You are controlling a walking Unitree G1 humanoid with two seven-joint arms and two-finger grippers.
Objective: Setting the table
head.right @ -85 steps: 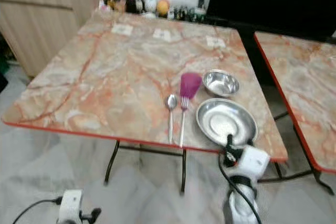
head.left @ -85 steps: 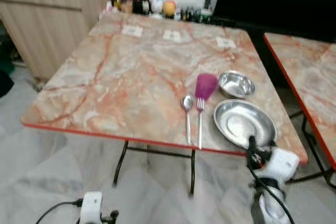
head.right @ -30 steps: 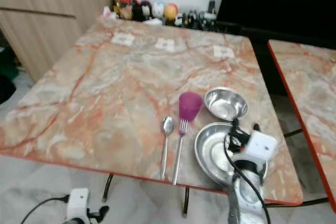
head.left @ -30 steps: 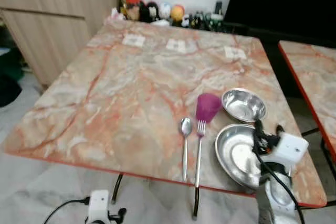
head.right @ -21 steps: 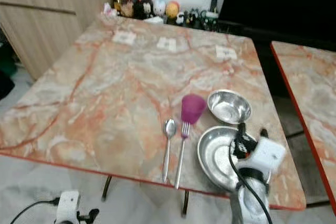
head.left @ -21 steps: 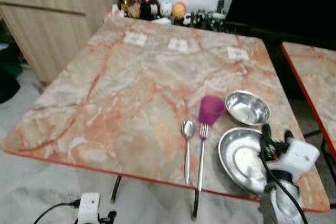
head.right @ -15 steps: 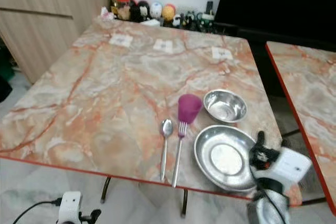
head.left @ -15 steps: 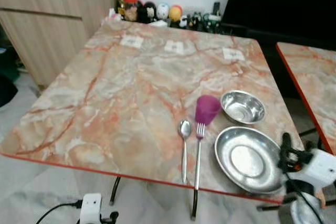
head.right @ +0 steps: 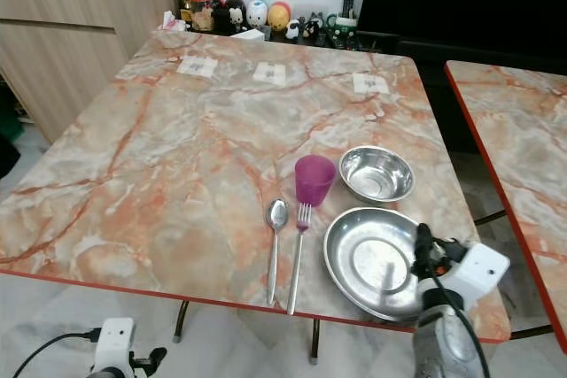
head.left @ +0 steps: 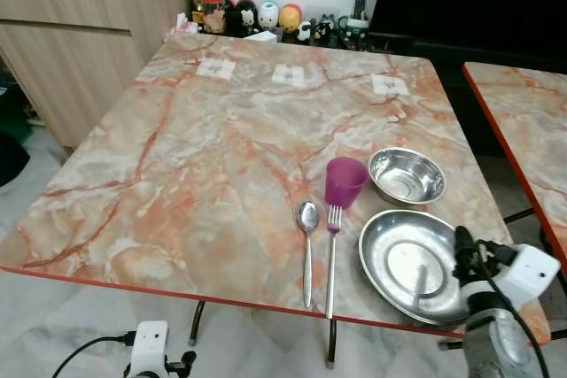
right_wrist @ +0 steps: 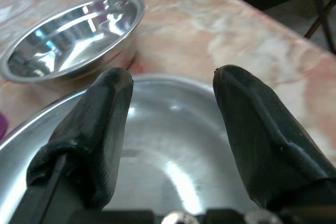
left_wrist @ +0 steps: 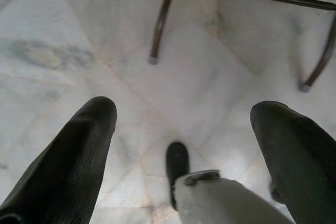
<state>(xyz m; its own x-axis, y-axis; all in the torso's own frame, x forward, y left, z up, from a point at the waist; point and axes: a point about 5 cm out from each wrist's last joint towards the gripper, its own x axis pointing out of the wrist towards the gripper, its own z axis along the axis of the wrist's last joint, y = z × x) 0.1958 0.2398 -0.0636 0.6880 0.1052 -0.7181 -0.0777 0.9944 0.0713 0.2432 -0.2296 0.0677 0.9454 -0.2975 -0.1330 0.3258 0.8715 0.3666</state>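
On the marble table a setting lies near the front right corner. A spoon and a fork lie side by side, with a purple cup just behind them. A steel plate sits to their right and a small steel bowl behind it. My right gripper hovers open at the plate's right rim with nothing between its fingers. In the right wrist view the plate lies under them and the bowl beyond. My left gripper hangs open over the floor.
Jars and small figurines line the table's far edge, with paper tags in front of them. A wooden cabinet stands on the left and a second marble table on the right. The table's metal legs stand on a tiled floor.
The view has shifted as I moved. My right gripper went from over the plate to beyond its right side, then back to the plate's right rim. The tableware has stayed put.
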